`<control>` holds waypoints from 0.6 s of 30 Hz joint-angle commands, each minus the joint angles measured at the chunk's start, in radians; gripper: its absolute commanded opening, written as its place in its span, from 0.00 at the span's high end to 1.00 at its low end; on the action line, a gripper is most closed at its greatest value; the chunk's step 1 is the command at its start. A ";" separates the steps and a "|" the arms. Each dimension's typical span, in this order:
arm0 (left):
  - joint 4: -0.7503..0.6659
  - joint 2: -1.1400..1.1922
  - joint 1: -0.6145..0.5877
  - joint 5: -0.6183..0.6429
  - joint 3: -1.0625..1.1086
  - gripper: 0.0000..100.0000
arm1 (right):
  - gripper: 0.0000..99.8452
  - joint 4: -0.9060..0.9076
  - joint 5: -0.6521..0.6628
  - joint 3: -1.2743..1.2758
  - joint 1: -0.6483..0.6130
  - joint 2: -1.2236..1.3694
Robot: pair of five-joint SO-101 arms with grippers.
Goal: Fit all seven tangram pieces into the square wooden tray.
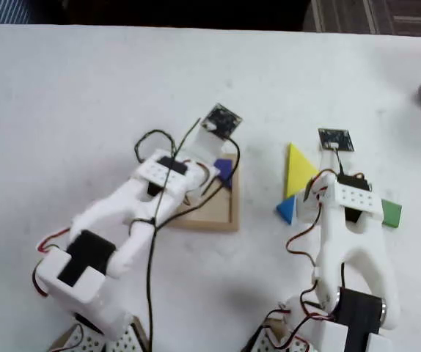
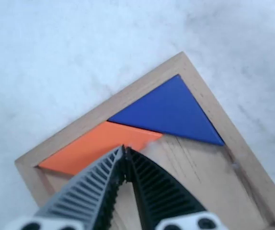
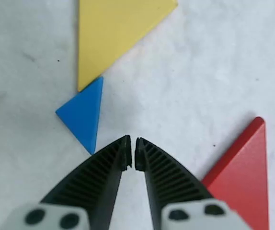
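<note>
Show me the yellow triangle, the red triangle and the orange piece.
yellow triangle (image 3: pixel 108 33), right wrist view, middle of its face
red triangle (image 3: pixel 243 177), right wrist view, middle of its face
orange piece (image 2: pixel 89 146), left wrist view, middle of its visible face

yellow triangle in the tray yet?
No, the yellow triangle lies on the white table beside the small blue triangle, while the tray holds an orange piece and a dark blue triangle.

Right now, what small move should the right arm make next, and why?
Probably open the right gripper and shift it onto the small light-blue triangle: it is shut over bare table, that piece lies nearest its tips, and the square wooden tray has bare floor showing.
</note>
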 commanded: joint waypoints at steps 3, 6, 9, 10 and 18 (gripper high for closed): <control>0.078 -0.090 -0.018 0.003 -0.052 0.98 | 0.98 -0.027 0.015 -0.005 0.007 -0.038; 0.101 -0.174 -0.022 0.000 -0.002 0.98 | 0.98 -0.027 0.015 -0.005 0.005 -0.038; 0.068 -0.286 -0.042 -0.002 0.092 0.98 | 0.98 -0.027 0.015 -0.005 0.005 -0.038; 0.044 -0.325 -0.053 -0.002 0.126 0.98 | 0.98 -0.027 0.015 -0.005 0.004 -0.038; -0.038 -0.435 -0.050 -0.002 0.270 0.97 | 0.98 -0.027 0.015 -0.005 0.002 -0.038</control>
